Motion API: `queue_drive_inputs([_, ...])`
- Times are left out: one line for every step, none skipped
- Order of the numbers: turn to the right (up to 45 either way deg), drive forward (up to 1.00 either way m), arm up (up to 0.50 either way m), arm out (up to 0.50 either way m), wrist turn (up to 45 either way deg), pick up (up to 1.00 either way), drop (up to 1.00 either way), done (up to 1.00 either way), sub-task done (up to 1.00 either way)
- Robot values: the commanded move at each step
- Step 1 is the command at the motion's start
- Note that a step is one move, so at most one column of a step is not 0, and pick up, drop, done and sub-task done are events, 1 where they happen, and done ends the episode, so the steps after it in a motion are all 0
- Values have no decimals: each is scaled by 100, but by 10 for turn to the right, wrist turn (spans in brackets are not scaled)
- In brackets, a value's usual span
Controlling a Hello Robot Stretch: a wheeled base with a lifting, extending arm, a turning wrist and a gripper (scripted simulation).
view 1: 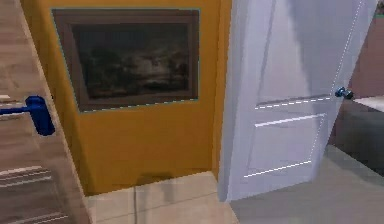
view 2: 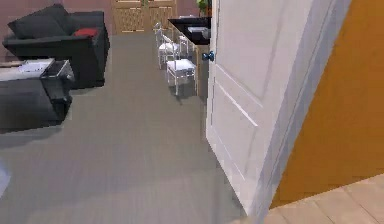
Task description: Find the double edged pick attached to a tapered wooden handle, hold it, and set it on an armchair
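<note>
Facing a painting [view 1: 127, 57] (white door [view 1: 290, 100] alongside).

Ahead I see an orange wall [view 1: 150, 135] carrying a dark framed picture [view 1: 128, 57]. To its right a white panelled door [view 1: 290, 100] stands ajar, with a dark knob [view 1: 343, 93] near its edge. At the view's left, a blue handle-like object [view 1: 38, 115] sits against a wooden surface [view 1: 25, 170]. Pale tiles [view 1: 170, 195] cover the floor below the wall.
</note>
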Motion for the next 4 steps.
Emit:
queue_drive_inputs([0,5,0,0,0,0,0,0,0])
queue_drive_inputs([-450,0,0,0,0,0,0,0,0])
queue_drive_inputs([-450,0,0,0,0,0,0,0,0])
queue_drive_inputs([-30,0,0,0,0,0,0,0,0])
